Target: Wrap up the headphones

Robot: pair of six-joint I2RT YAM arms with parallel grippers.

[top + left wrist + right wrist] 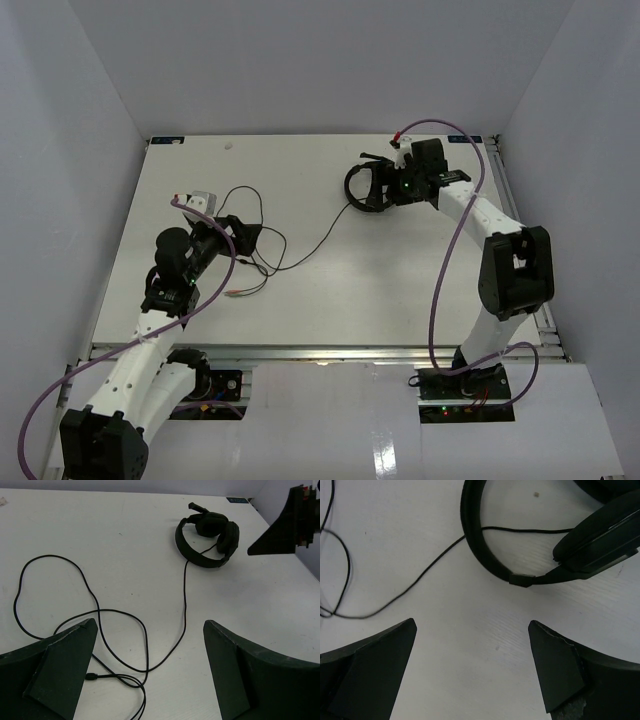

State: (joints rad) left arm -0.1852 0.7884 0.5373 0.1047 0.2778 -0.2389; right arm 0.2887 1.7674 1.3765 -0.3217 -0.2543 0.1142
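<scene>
Nearest to me, my left tool [149,623] stands wide open over the table [350,300] with nothing between its jaws. It is well apart from the headphones [372,187], on their near-left side. Under and around it lies the slack of the cable [184,600]: a couple of loose loops that cross each other, spread flat on the table. The plug [234,292] lies at the near end of that tangle, on the near side of my left tool's jaws. None of it is gathered or coiled.

From those loops a single strand runs out toward the headphones and meets them at the headband side.

The headphones lie flat on the far right part of the table, earcups close together and headband arcing toward the left tool. No turn of cable goes around the band or the cups, as far as I can see.

My right tool [472,624] hangs right at the headphones, jaws fully apart and holding nothing. In its wrist view the headband's curve sits just ahead of the fingertips and not between them.

I judge the wrapping hasn't started. Gripping the headphones, picking up the cable and winding the whole length are all left to do.
</scene>
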